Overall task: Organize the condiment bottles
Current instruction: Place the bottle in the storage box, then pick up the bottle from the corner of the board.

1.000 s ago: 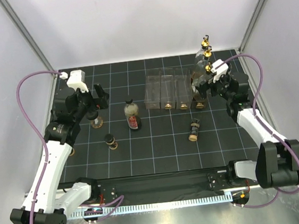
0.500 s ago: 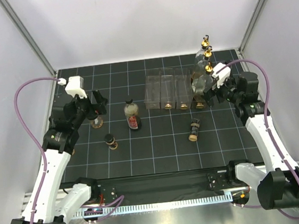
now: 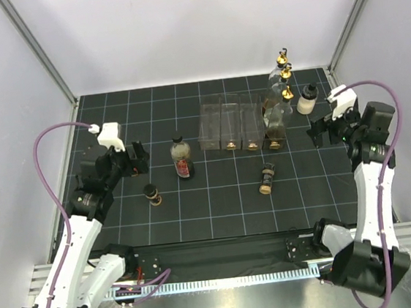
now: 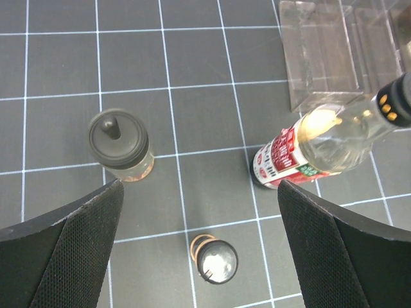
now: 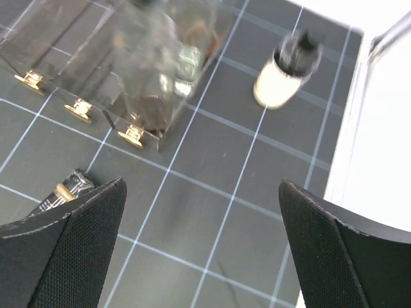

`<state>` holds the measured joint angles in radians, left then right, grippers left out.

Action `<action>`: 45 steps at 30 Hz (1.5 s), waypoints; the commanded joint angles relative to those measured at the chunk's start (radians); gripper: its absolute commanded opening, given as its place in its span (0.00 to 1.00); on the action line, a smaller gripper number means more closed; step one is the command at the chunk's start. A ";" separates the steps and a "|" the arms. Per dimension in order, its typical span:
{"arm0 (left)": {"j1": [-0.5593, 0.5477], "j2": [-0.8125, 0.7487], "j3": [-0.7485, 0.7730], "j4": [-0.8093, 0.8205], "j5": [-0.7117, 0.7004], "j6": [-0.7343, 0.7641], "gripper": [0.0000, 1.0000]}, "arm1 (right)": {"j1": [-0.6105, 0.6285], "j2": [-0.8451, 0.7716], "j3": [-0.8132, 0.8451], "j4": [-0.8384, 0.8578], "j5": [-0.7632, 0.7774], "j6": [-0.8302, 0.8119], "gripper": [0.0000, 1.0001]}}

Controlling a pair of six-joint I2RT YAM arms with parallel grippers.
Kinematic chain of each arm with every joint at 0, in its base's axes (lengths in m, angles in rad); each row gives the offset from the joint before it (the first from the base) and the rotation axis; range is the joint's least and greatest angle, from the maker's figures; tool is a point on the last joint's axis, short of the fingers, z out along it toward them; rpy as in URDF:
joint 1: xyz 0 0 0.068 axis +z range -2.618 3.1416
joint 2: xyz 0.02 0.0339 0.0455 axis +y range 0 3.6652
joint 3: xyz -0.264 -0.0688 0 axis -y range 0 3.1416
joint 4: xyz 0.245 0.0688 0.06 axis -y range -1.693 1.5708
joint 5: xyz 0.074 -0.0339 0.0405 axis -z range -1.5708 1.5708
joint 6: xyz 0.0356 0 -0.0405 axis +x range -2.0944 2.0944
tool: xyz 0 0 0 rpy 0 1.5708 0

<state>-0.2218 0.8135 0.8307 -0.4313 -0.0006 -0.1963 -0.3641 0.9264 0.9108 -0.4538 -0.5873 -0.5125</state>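
Your left gripper (image 4: 200, 187) is spread wide, jaws fully apart, nothing between them, and it hangs over the left part of the mat (image 3: 218, 204). Its wrist view looks down at a slant on three bottles. A squat clear bottle with a dark pointed cap (image 4: 120, 144) stands upright on the left. A small dark-capped bottle (image 4: 216, 260) is nearer in, upright too. The red-labelled bottle (image 4: 302, 149) stands off to the right, clear of both. None of them touches the gripper.

Over on the right, your right gripper (image 5: 202, 186) is just as wide and just as empty, above the mat to the right of the clear rack (image 3: 235, 123). A white bottle with a dark top (image 3: 306, 100) stands alone at the far right, near the rack's right end. The tall clear bottles with gold spouts (image 3: 283, 74) are bunched at the rack's far right corner. A dark-filled bottle (image 3: 274, 123) sits in the rightmost compartment. One brown bottle (image 3: 267, 178) lies on its side on the mat, on the near side of the rack and apart from everything. Gold bits (image 5: 80, 108) show at the near end of three compartments, and you can't tell what they are.
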 commanded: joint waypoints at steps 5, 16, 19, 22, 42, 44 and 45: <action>0.004 -0.050 -0.036 0.049 -0.033 0.043 1.00 | -0.116 0.208 0.091 0.021 -0.106 0.115 1.00; 0.004 -0.043 -0.042 0.045 -0.036 0.051 1.00 | -0.119 0.566 0.293 0.076 -0.049 0.229 1.00; 0.004 -0.040 -0.042 0.045 -0.039 0.052 1.00 | -0.110 0.681 0.409 0.049 -0.031 0.256 1.00; 0.004 -0.034 -0.042 0.045 -0.039 0.052 1.00 | -0.075 0.786 0.534 0.011 0.026 0.258 1.00; 0.004 -0.014 -0.044 0.040 -0.056 0.063 1.00 | 0.131 1.210 1.017 -0.022 0.471 0.410 1.00; 0.004 -0.010 -0.042 0.040 -0.055 0.064 1.00 | 0.131 1.223 1.014 -0.020 0.488 0.416 1.00; 0.004 -0.008 -0.042 0.040 -0.052 0.064 1.00 | 0.132 1.229 1.014 -0.028 0.486 0.416 0.99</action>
<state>-0.2218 0.8001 0.7940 -0.4232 -0.0433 -0.1482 -0.2310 2.1563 1.8805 -0.4648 -0.1703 -0.1238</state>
